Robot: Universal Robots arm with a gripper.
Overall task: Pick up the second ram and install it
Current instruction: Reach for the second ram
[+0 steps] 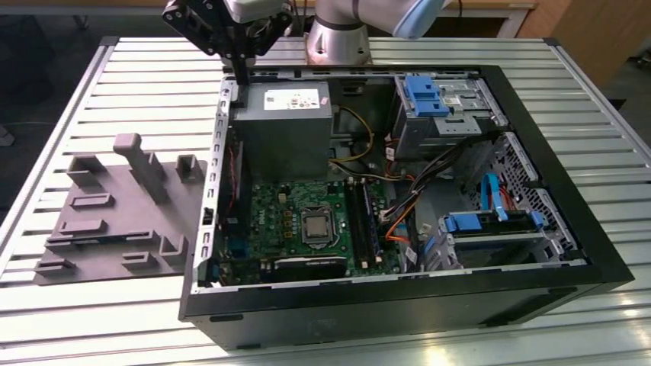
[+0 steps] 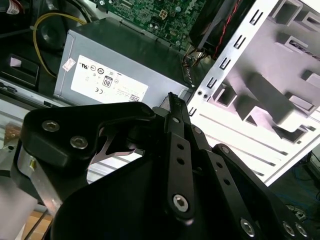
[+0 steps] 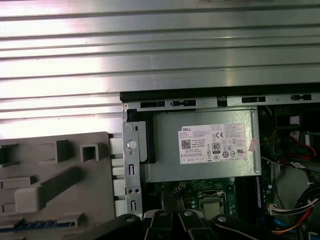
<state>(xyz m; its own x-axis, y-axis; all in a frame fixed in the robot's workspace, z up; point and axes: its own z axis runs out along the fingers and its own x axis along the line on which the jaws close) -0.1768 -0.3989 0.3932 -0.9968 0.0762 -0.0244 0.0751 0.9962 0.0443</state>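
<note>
Light from above, fairly even. Slatted table (image 3: 150,45) glares white in first wrist view, bands washed out. Computer case (image 1: 407,309) interior dim, shadow under rim. Second wrist view: table overexposed beside fixture block (image 2: 270,95); gripper (image 2: 171,100) near-black silhouette.

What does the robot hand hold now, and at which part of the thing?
It holds nothing. The hand is above a corner of the computer case, near the grey power supply; its grasp is empty.
</note>
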